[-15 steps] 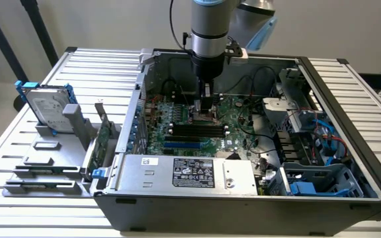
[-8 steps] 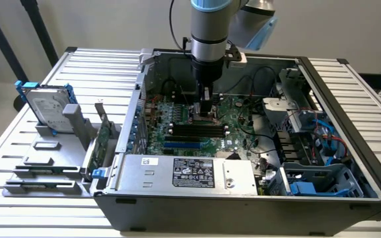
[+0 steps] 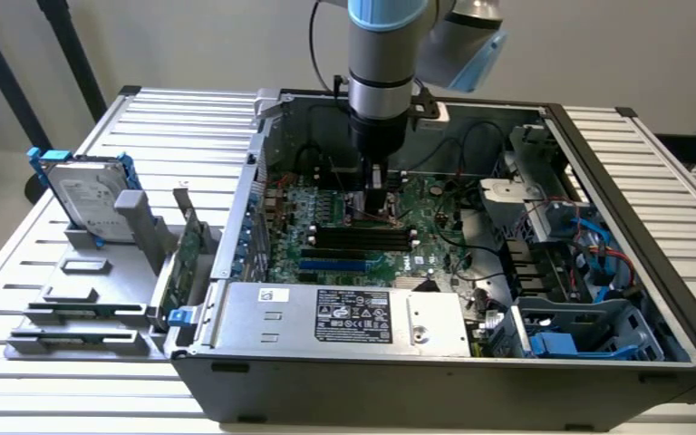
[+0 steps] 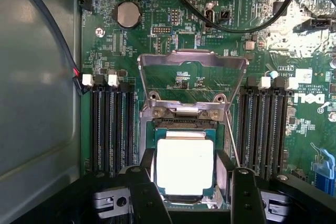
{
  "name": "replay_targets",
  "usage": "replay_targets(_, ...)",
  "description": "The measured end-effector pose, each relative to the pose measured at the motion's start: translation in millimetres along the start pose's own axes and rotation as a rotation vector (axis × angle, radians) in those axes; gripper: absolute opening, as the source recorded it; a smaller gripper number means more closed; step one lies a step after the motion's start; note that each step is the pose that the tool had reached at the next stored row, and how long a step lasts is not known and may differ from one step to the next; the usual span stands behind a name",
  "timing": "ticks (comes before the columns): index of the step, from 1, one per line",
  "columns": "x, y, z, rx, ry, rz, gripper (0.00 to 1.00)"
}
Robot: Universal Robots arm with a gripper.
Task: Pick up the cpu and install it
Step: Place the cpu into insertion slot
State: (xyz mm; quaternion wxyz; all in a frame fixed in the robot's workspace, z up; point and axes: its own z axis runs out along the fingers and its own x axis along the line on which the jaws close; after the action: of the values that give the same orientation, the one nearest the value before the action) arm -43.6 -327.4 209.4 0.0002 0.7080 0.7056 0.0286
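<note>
Wrist view: the hand (image 4: 187, 176) grips the cpu (image 4: 185, 163), its two dark fingers (image 4: 147, 182) pressed against opposite edges of the chip, so the jaws stand fairly wide around it. The cpu's plain silvery top faces the camera, glaring bright, and it sits level over the socket (image 4: 185, 125) directly beneath the hand; whether it is fully seated there cannot be told. Just beyond the fingertips the socket's metal load plate (image 4: 192, 74) stands tipped up. Black memory slots (image 4: 111, 129) run in rows to each side of the hand, on the green motherboard (image 4: 173, 32). Further beyond the load plate lies a round coin battery (image 4: 128, 14).

From the exterior view, the hand (image 3: 375, 195) hangs straight down from the arm (image 3: 384, 63) into the open computer case (image 3: 445, 376), low over the middle of the board. Well away from the hand, outside the case, a hard drive (image 3: 88, 195) with blue rails stands upright in a grey holder (image 3: 130, 236) on the slatted desk (image 3: 651, 154).
</note>
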Motion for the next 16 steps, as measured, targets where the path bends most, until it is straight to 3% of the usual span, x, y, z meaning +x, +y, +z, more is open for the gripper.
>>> replay_targets(16,0.8,0.1,5.1,0.0011,-0.0004,0.019,0.55)
